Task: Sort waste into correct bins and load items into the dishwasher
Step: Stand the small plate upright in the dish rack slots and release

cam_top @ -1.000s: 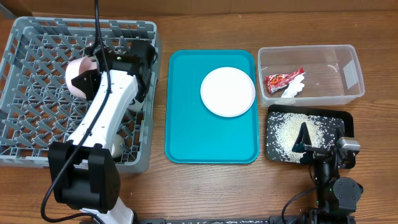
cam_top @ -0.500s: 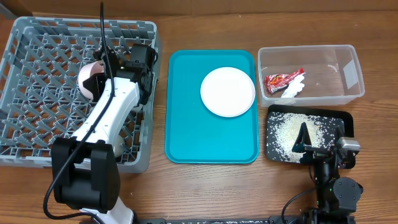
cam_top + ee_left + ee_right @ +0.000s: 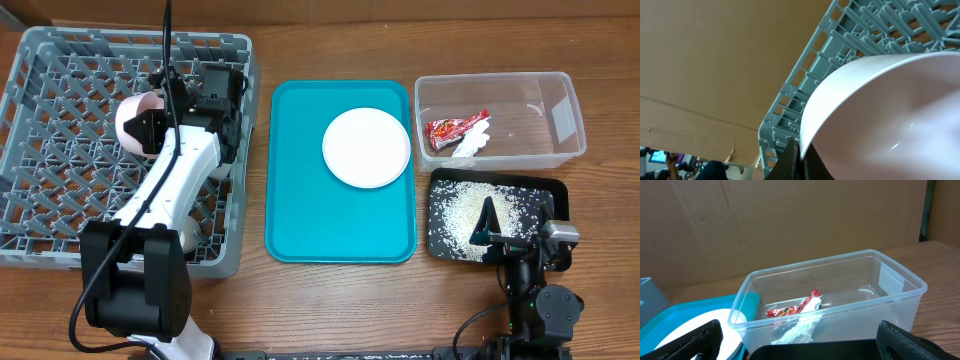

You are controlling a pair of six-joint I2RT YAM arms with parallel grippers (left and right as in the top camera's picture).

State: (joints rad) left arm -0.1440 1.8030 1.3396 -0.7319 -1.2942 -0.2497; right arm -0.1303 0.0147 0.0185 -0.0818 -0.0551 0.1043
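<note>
As rice (image 3: 462, 205) dots black tray (image 3: 546, 191), wrapper (image 3: 450, 128), paper (image 3: 476, 143) in tub (image 3: 562, 118), bowl (image 3: 133, 110) held

Grey lattice rack (image 3: 60, 150); teal tray (image 3: 310, 200); white plate (image 3: 366, 147); red wrapper (image 3: 455, 127).

From overhead we look straight down on the whole surface (image 3: 330, 300): grey rack (image 3: 60, 120) at 9 o'clock, teal tray (image 3: 310, 200) at centre, clear tub (image 3: 560, 110) at 2 o'clock.

Our left wrist view is pressed close against a white bowl (image 3: 890, 115). It is tilted and looks past the grey rack (image 3: 805, 85) to a cardboard backdrop (image 3: 715, 60). Overhead shares that white bowl (image 3: 130, 108) and the rack.

Our right wrist view sits low near the surface, facing 12 o'clock across the clear tub (image 3: 900, 287). It also takes in the teal tray (image 3: 695, 307) and white plate (image 3: 710, 319). Overhead shows the same tub, tray and white plate (image 3: 366, 147).
</note>
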